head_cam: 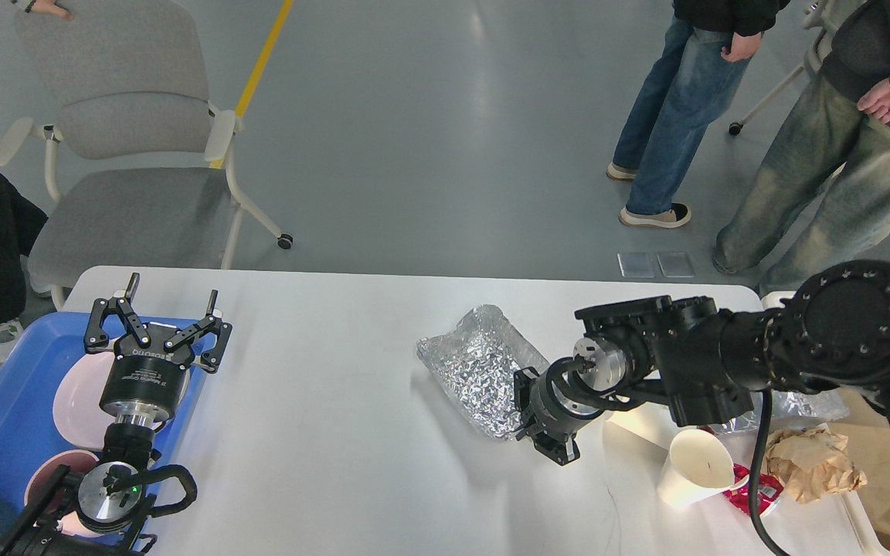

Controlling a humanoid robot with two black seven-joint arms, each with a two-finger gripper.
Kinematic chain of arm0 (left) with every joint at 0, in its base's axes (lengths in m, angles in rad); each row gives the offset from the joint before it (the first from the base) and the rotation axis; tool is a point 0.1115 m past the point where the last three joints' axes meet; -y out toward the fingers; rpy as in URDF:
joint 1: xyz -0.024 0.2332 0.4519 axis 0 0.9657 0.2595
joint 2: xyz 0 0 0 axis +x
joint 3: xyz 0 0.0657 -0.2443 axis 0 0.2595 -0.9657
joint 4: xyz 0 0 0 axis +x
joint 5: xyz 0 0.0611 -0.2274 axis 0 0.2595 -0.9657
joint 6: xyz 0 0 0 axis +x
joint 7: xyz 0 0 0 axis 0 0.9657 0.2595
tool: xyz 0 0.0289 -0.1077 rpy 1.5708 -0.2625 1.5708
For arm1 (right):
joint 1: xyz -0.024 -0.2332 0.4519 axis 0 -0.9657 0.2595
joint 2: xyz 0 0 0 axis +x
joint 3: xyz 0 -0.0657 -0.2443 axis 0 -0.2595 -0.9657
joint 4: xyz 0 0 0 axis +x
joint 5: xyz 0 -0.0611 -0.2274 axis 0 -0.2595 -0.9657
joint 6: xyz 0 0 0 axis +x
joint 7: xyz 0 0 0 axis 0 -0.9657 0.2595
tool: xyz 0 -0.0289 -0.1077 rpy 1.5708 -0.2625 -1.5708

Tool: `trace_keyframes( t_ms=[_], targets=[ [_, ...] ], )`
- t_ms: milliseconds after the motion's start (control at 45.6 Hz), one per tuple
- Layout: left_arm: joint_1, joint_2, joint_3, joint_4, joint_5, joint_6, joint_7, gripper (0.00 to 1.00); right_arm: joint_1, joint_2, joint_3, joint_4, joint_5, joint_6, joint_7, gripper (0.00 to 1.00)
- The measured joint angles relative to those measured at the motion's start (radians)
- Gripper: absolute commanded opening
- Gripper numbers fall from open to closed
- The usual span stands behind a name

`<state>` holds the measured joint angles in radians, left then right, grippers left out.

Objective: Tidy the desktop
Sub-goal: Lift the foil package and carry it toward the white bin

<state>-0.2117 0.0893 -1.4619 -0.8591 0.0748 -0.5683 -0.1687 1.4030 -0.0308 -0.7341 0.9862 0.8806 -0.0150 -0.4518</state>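
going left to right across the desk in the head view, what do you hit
blue tray → pink plate → left gripper → foil bag → right gripper → white paper cup → crumpled brown paper

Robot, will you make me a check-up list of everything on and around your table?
Surface: white desktop, mostly bare in the middle.
Job's things: crumpled foil sheet, paper cup tipped over, brown paper wad, red wrapper.
Clutter: blue tray holding pink bowls.
End effectors: left end effector open above the tray; right end effector at the foil's edge, state unclear.
Cables: black cable hanging from the right arm.
Surroundings: grey chair, people standing.
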Motion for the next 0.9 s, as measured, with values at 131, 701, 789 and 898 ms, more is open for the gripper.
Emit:
trace_keyframes(
  t_ms=[131,701,789,898],
  targets=[
    [0.0,0.0,0.0,0.0,0.0,0.0,0.0,0.96,0.203,-0.039,-0.117,0.168,-0.017,0.016,-0.004,0.0],
    [0.0,0.001,0.0,0.0,0.0,0.0,0.0,0.96,1.042,-0.203,-0.671,0.611,-0.656,0.694,0.444,0.0],
    [0.0,0.001,0.0,0.0,0.0,0.001,0.0,0.96,1.073,-0.2,-0.753,0.62,-0.689,0.711,0.505,0.0],
    [0.0,0.001,0.0,0.0,0.0,0.001,0.0,0.96,1.078,-0.205,-0.814,0.614,-0.69,0.694,0.516,0.0]
  ],
)
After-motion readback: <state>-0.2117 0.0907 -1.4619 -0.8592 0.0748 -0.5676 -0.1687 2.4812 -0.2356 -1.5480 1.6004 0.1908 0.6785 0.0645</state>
